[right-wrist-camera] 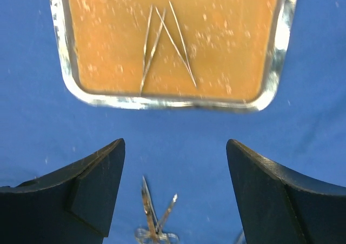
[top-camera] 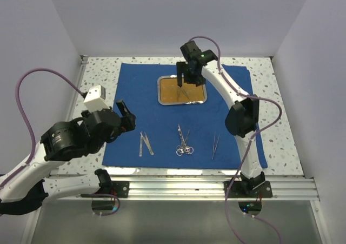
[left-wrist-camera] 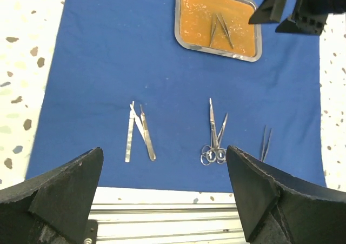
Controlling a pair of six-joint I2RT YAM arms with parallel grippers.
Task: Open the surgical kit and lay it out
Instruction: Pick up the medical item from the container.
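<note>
Nearest the lens, the left gripper [top-camera: 126,117] was held wide open and empty over the left edge of the blue cloth wrap [top-camera: 140,87], which was spread flat across the bench [top-camera: 281,138]. Three groups of instruments were laid in a row toward the near edge: flat handles [top-camera: 145,144], ring-handled scissors [top-camera: 184,143] and slim tweezers [top-camera: 215,146]. The steel tray [top-camera: 183,103] was set toward the far edge, and two further tweezers [right-wrist-camera: 143,81] were seen on its orange floor, apparently crossed at their far ends. The right gripper [right-wrist-camera: 175,144] was poised above the tray, inside its near rim, its jaws parted and nothing held. For the pick judged to come next, one pair should be taken singly, the jaws closed across its legs away from the crossing, and the rim should be cleared on the descent.
</note>
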